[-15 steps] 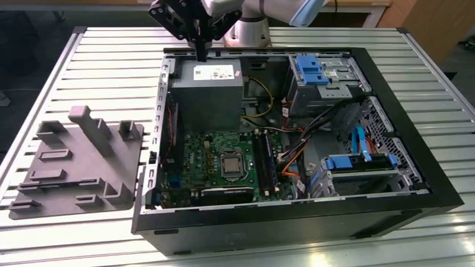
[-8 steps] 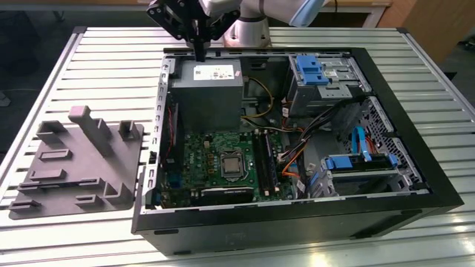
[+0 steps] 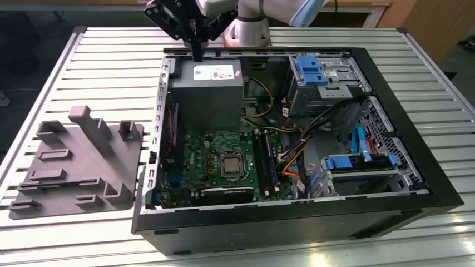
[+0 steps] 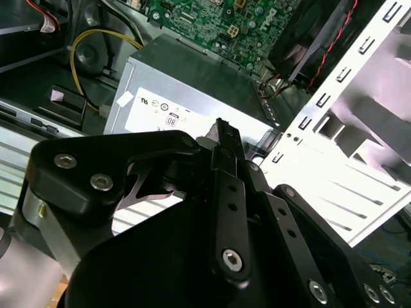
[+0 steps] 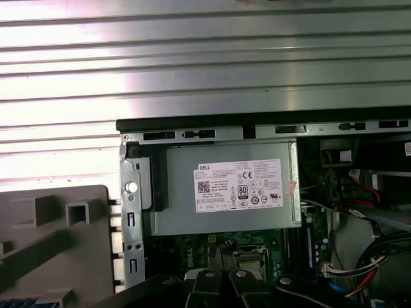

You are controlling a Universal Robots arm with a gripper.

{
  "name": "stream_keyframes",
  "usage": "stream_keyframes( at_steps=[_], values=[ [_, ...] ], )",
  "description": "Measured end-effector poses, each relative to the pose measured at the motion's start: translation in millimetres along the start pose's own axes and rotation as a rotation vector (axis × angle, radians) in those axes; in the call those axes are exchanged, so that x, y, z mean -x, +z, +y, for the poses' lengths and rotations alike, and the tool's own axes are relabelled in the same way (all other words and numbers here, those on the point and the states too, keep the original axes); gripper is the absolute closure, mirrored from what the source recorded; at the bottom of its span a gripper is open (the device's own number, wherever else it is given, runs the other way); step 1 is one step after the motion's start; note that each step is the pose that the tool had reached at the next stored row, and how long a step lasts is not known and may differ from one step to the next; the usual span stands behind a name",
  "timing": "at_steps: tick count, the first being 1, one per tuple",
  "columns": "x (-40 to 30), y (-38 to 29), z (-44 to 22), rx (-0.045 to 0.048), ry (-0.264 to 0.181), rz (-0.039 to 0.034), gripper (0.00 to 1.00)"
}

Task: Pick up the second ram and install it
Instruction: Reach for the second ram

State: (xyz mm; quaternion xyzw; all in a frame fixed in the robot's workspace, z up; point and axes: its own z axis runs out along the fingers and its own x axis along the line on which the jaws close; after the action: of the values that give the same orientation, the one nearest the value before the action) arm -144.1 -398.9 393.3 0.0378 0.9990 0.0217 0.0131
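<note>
Two fingers of the gripper are pressed together into one thin black spike pointing straight down, with nothing seen pinched between them. The second wrist view agrees: the gripper tips meet and the linkages are folded in on either side.

The tip hangs over the far edge of the grey power supply, close to the rear wall of the open computer case. Whether it touches the supply cannot be judged.

On the near side of the supply, inside the case, is the green motherboard. Its black memory slots run along the side toward the exterior view's right.

The second ram is a dark narrow strip lying in the near part of the grey moulded tray. The tray sits on the slatted metal table, at the exterior view's left of the case. Ram and gripper are well apart.
</note>
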Motion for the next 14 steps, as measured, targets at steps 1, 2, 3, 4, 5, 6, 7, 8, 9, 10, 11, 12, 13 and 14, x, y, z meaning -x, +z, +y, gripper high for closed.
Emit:
stream_keyframes(
  at_steps=[1, 2, 3, 4, 5, 6, 7, 8, 9, 10, 11, 12, 13, 14],
  values=[
    [-0.7, -0.1, -0.1, -0.0001, 0.0, 0.0001, 0.89],
    [-1.5, 0.0, -0.1, 0.0, 0.0, 0.0, 0.89],
    [-2.3, -0.1, -0.2, 0.0, 0.0, 0.0, 0.89],
    [-3.1, -0.1, -0.2, -0.0001, 0.0, 0.0001, 0.89],
    [-3.9, -0.1, -0.3, 0.0, 0.0, 0.0, 0.89],
    [-4.7, -0.1, -0.3, 0.0001, 0.0, 0.0, 0.89],
    [-5.3, -0.1, -0.4, 0.0, 0.0, 0.0, 0.89],
    [-6.1, -0.2, -0.4, 0.0, 0.0, 0.0, 0.89],
    [-6.7, -0.2, -0.5, 0.0, 0.0, 0.0, 0.89],
    [-7.5, -0.2, -0.6, 0.0, 0.0, 0.0, 0.89],
    [-8.3, -0.2, -0.6, 0.0, 0.0, 0.0, 0.89],
    [-9.0, -0.2, -0.7, 0.0, 0.0, 0.0, 0.89],
    [-9.6, -0.3, -0.7, 0.0001, 0.0, 0.0, 0.89],
    [-10.3, -0.3, -0.7, 0.0, 0.0, 0.0, 0.89]
  ],
)
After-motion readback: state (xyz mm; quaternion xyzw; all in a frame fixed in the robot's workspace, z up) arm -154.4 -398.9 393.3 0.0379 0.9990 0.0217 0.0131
